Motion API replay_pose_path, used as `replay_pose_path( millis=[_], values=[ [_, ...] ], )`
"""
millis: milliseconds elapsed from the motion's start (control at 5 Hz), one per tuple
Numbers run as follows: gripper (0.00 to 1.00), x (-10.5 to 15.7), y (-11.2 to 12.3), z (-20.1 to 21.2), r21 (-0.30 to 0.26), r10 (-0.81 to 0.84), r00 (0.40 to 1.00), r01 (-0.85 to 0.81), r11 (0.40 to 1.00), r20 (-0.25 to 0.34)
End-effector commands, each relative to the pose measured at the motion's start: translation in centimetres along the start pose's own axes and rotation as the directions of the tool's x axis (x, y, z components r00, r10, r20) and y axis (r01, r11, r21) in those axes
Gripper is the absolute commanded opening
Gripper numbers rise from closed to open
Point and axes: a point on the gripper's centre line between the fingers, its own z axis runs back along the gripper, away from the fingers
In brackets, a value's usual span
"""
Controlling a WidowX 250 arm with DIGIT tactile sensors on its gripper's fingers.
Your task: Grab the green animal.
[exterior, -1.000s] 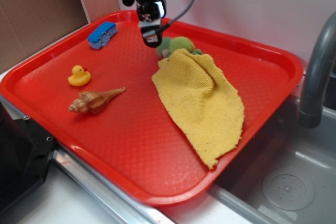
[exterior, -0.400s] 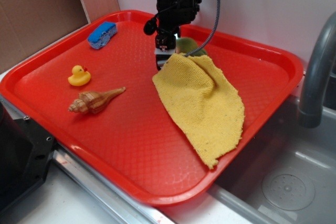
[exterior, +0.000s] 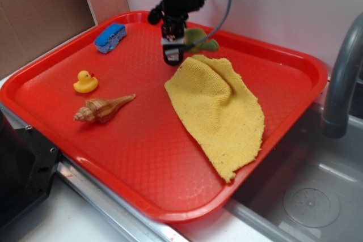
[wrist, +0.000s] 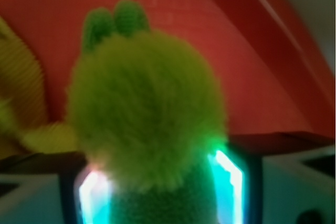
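Red tray: blue sponge, yellow duck, seashell, yellow cloth.

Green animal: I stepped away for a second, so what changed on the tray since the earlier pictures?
The gripper came down and closed on the green animal. Duck, shell and blue sponge stayed put.

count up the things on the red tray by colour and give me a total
Yellow: 2, duck and knitted cloth
Green: 1, green animal, held in the pincer
Blue: 1, sponge
Tan: 1, seashell
Total: 5
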Motion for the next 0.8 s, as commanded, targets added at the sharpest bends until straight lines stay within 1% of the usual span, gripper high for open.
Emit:
replay_pose_path(
  millis=[0, 200, 400, 600],
  values=[
    [0.0, -4.1, -2.3, 8.4, 0.088, 0.484, 0.875, -0.483, 0.871, 0.009],
    [0.0, -7.2, -3.7, 10.3, 0.067, 0.686, 0.728, -0.684, 0.726, 0.01],
    [0.0, -8.7, -5.4, 11.4, 0.059, 0.792, 0.609, -0.793, 0.607, 0.034],
    [0.0, -9.1, -6.2, 11.4, -0.02, 0.812, 0.584, -0.811, 0.584, 0.025]
  ],
)
